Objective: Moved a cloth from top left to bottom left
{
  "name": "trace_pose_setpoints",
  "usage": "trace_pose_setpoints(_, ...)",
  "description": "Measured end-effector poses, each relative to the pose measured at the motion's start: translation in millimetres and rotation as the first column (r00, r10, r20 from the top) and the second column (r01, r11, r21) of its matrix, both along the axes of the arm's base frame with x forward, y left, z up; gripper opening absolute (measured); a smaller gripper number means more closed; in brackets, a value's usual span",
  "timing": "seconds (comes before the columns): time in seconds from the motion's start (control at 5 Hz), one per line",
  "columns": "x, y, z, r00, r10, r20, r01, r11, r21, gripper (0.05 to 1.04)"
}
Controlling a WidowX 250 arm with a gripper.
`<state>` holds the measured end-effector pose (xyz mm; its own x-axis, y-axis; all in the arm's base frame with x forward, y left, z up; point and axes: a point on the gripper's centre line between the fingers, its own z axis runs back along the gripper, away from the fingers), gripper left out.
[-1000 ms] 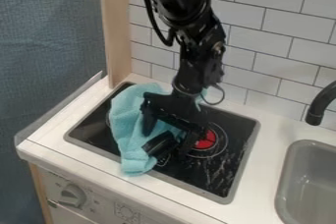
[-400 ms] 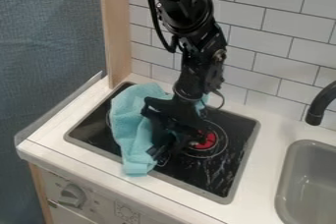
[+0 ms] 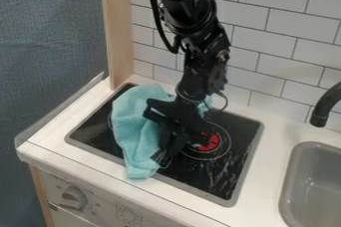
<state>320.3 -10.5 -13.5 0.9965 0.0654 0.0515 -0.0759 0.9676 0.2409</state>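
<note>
Faintly, unreadable panel marks point(image 3: 128, 215) show below the blue cloth point(image 3: 135, 131).

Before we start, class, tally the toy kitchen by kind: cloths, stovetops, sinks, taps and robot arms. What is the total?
Cloth: 1
Stovetop: 1
Sink: 1
Tap: 1
Robot arm: 1
Total: 5

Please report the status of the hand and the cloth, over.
Hand low, at right side of turquoise cloth. Cloth rumpled on cooktop, front end over its rim. Faucet and sink off to the right, away from cloth.
</note>
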Motion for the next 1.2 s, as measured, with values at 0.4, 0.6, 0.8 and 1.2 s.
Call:
trace_pose_setpoints(0.4,-2,-9,31.1,0.999,-0.036,0.031,0.037,0.999,-0.032,0.051)
trace_pose_setpoints(0.6,-7,-26,55.7,0.995,-0.084,0.047,0.087,0.995,-0.051,0.051)
trace_pose_setpoints(0.8,-10,-25,90.7,0.991,-0.085,0.102,0.094,0.992,-0.080,0.051)
trace_pose_setpoints(1.2,-14,56,119.7,0.979,0.175,0.109,-0.152,0.971,-0.186,0.051)
